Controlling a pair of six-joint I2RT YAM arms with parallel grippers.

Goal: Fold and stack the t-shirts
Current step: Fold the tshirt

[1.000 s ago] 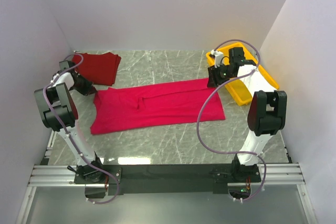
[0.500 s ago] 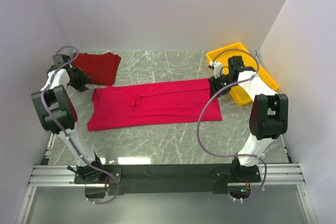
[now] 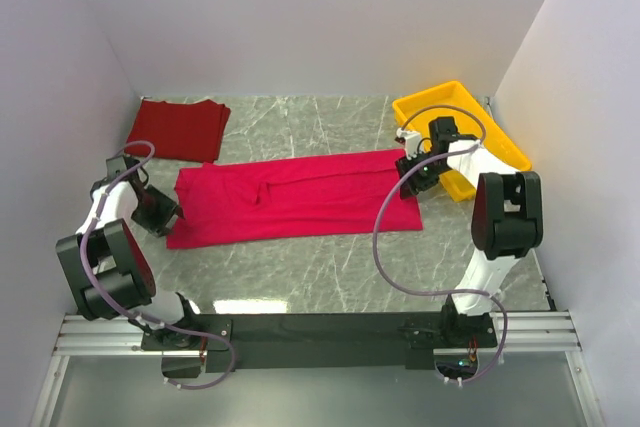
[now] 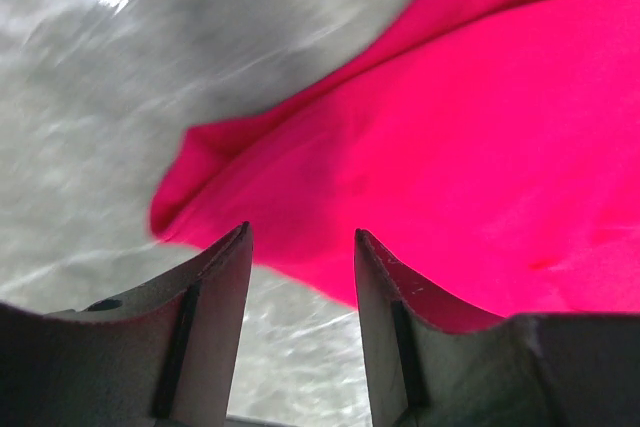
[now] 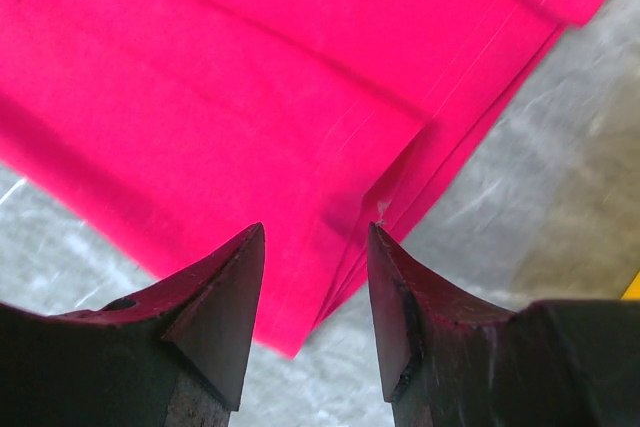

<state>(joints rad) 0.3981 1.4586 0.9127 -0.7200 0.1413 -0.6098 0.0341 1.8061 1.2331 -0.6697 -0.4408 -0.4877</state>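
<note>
Top external view takes in the whole bench (image 3: 330, 267). A crimson t-shirt (image 3: 295, 197) lies spread in a long band across the middle. A darker maroon t-shirt (image 3: 180, 129) sits folded in the far left corner, and a yellow tray (image 3: 500, 142) stands at the far right. The left fingers (image 3: 165, 219) are low at the crimson shirt's near left corner. The right fingers (image 3: 410, 175) are at its right end, just beside the tray. From above, the gap between either pair is too small to judge.

Left wrist view settles it: the fingers are spread with nothing between them. A curled corner of crimson cloth lies just beyond the tips, with bare grey marble beside it.

Right wrist view shows its fingers spread too and empty, above layered hems at the shirt's corner. A sliver of yellow shows at the frame's right edge.
</note>
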